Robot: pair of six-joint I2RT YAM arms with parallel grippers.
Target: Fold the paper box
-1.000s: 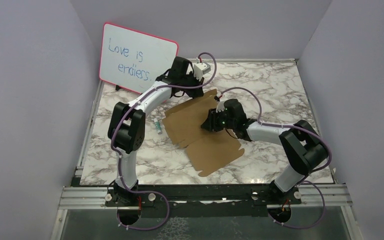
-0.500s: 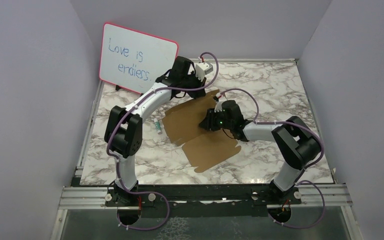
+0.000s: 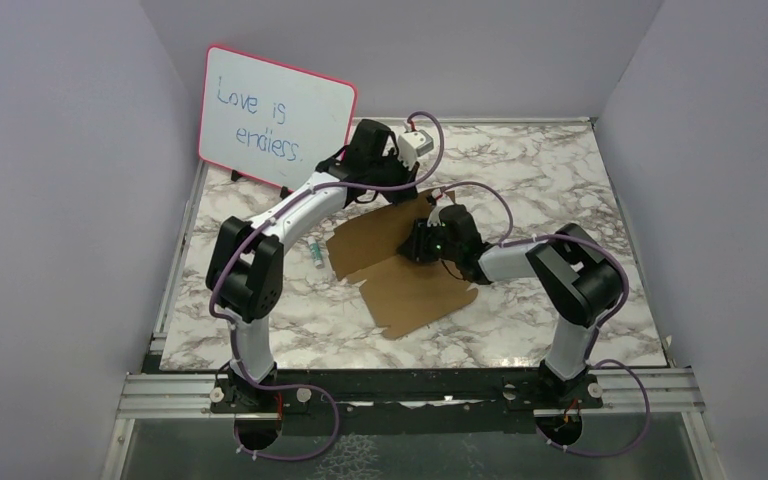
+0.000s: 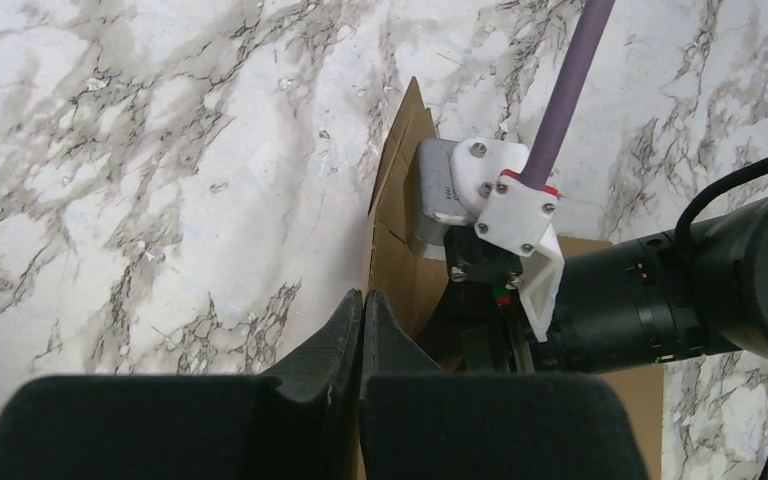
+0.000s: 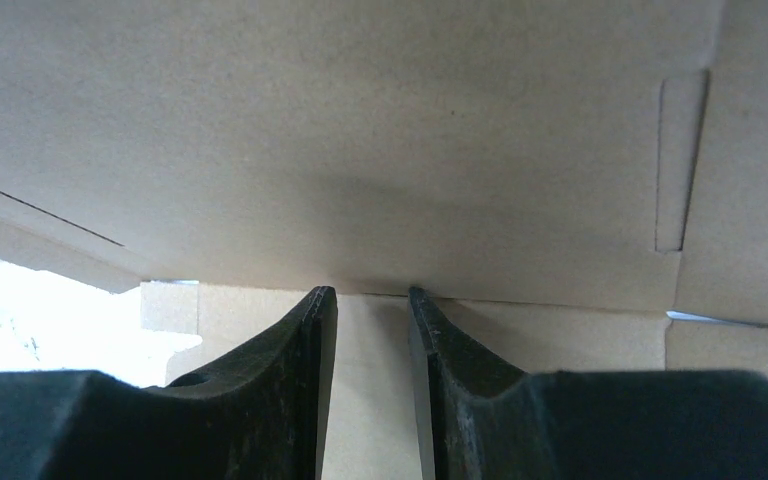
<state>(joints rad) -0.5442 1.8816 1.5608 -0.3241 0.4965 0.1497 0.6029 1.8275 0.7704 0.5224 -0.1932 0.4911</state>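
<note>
The paper box (image 3: 415, 295) is a flat brown die-cut sheet on the marble table, its far panel raised off the surface. My left gripper (image 3: 398, 182) is at that panel's far edge. In the left wrist view its fingertips (image 4: 363, 296) are shut on the thin cardboard edge (image 4: 400, 150), which shows edge-on. My right gripper (image 3: 415, 245) is low over the sheet's middle. In the right wrist view it (image 5: 370, 292) stands slightly open, with its tips against the crease where the raised panel (image 5: 360, 130) meets the flat one. Nothing is between its fingers.
A pink-framed whiteboard (image 3: 275, 115) leans at the back left, close to the left arm. A small marker (image 3: 315, 255) lies on the table (image 3: 560, 180) just left of the sheet. Grey walls close in both sides and the back.
The far panel has tilted up more steeply and the sheet has drawn in towards the back left. The left gripper rose and shifted right. The right elbow moved left.
</note>
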